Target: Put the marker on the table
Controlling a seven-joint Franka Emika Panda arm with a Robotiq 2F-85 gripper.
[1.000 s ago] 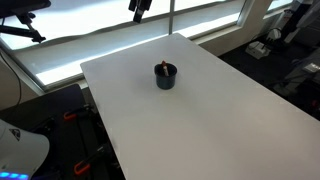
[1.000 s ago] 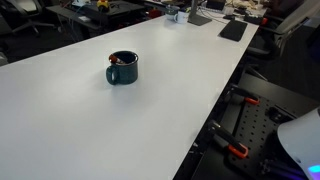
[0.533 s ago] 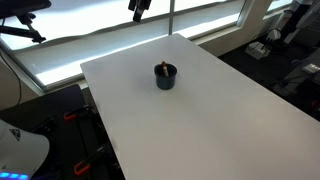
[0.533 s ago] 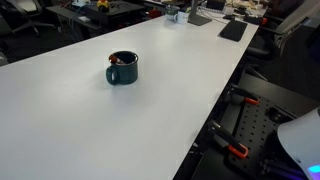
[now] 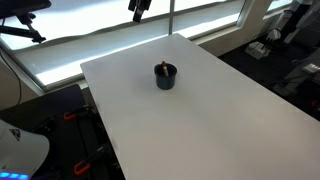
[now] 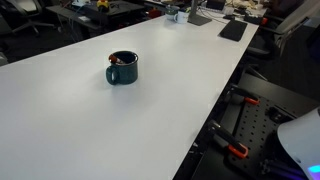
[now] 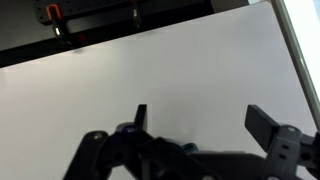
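On the white table (image 5: 210,125) a dark mug (image 5: 165,77) holds the marker (image 6: 117,61); the pincer (image 7: 200,120) gapes wide, empty.

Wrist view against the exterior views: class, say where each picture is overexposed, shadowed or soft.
In an exterior view the window band behind the table is blown out white, and the mug casts hardly any shadow; in an exterior view the mug is fairly sharp under even light; in the wrist view the open claw is dark and soft, the table greyish.
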